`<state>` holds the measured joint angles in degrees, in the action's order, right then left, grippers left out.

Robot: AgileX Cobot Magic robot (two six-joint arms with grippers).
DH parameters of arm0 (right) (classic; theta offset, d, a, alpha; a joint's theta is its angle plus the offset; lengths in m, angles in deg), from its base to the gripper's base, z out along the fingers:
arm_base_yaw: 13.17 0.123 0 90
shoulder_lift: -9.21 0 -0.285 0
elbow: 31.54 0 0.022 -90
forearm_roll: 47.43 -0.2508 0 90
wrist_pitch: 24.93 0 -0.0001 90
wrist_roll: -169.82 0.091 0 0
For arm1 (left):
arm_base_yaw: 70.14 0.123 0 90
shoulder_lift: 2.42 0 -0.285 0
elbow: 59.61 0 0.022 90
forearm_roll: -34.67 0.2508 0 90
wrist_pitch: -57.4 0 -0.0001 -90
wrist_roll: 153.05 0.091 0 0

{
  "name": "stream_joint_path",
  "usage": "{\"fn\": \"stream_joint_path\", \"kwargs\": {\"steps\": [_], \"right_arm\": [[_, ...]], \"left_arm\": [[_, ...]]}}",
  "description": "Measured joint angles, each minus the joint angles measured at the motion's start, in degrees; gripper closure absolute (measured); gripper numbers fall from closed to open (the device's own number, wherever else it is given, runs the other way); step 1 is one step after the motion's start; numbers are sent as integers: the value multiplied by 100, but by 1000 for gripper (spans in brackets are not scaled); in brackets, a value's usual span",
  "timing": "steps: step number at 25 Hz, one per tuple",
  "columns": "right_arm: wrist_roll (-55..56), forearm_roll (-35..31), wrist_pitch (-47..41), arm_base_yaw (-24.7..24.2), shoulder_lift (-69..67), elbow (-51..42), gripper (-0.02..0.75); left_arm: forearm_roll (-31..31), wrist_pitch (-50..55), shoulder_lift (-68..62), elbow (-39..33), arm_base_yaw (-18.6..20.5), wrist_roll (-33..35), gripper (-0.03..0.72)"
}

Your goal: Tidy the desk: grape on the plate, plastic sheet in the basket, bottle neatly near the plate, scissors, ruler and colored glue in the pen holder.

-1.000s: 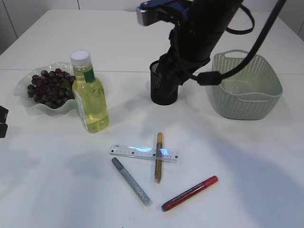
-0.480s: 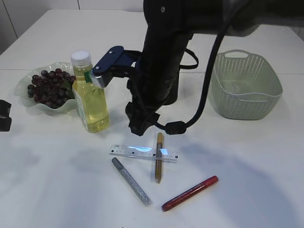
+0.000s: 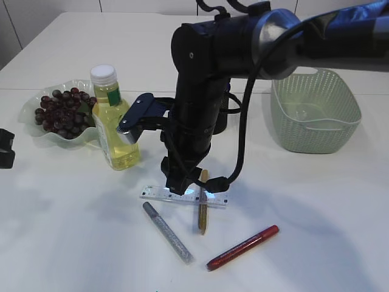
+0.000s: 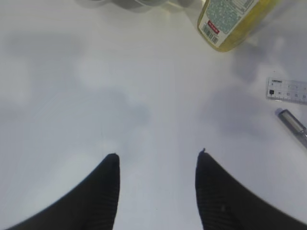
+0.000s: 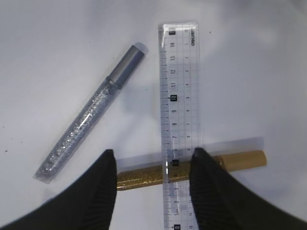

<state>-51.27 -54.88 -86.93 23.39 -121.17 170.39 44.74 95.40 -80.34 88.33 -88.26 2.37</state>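
Ruler: clear plastic ruler (image 5: 180, 120) flat near the surface's front middle, laid across the gold glitter glue (image 5: 192, 167), which lies under it at a right angle.
Other glue: silver glitter glue (image 5: 91, 115), a clear tube with a grey cap, just beside the ruler and apart from it; red glue pen (image 3: 243, 247) nearer the front edge, apart from the rest.
Right tool (image 5: 153, 160): directly above the ruler and gold tube, black fingers apart about halfway, nothing between them; the tips do not touch the ruler.
In the way: the bulky black right arm (image 3: 203, 91) and its cables hide most of the dark pen holder (image 3: 220, 125) behind it.
Left tool (image 4: 157, 155): at the left edge, fingers about half open, empty, over bare surface.
Bottle: yellow liquid, white cap, upright bottle (image 3: 115, 121) just beside the plate.
Plate: wavy pale green plate (image 3: 30, 109) near the left edge, holding dark grapes (image 3: 61, 112).
Basket: pale green perforated basket (image 3: 316, 109) toward the right back.
Surface: smooth white surface (image 3: 73, 231), matte, with soft shadows.
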Motion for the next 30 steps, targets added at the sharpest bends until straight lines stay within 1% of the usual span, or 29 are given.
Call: {"fn": "stream_joint_path", "kwargs": {"steps": [7,17,30], "right_arm": [[23,206,103,0,-274,21,339],[211,427,366,0,-512,60,312],[244,430,413,0,-708,70,309]], "left_arm": [[0,0,0,0,0,99,308],[0,0,0,0,0,149,308],[0,0,0,0,0,149,309]]}}
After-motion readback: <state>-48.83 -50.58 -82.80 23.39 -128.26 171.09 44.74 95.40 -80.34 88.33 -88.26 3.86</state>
